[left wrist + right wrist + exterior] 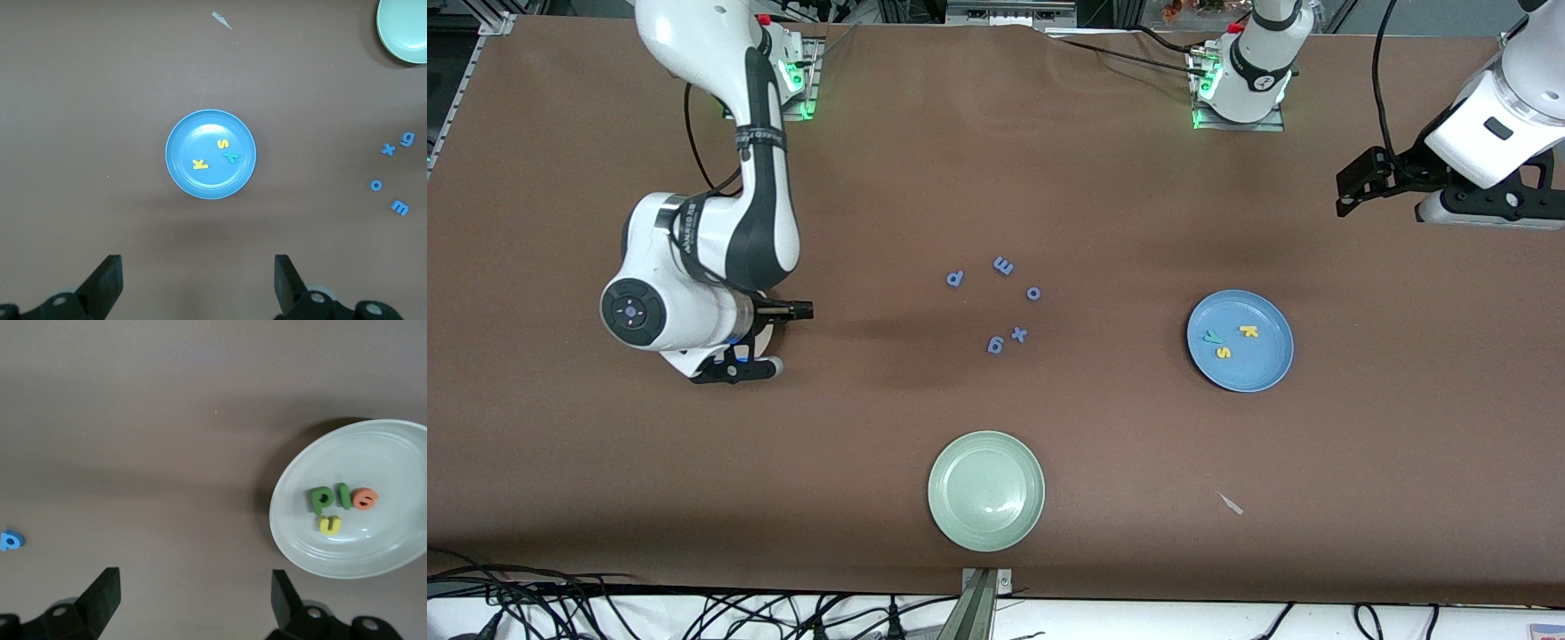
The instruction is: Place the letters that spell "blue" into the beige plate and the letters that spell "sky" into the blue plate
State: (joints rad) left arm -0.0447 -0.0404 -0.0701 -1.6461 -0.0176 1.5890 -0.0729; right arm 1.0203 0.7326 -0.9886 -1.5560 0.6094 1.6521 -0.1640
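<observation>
Three letters, s (pixel 1224 353), k (pixel 1249 331) and y (pixel 1212 337), sit in the blue plate (pixel 1267 378) toward the left arm's end of the tabletop (pixel 1103 178). Orange e (pixel 365 498), green l (pixel 343 496), b (pixel 321 499) and yellow u (pixel 329 525) lie in the beige plate (pixel 387 453) under the right gripper (pixel 193 600), jaws apart. Left gripper (pixel 198 283) hangs high, waiting, jaws apart too.

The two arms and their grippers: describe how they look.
Both arms have glossy white shells. The right arm has black joint sections with lettering along them and a round dark cap on the wrist. Green lights glow at each base, and black cables trail from the bases. The right gripper and left gripper are black, with flat wedge-shaped fingers.
</observation>
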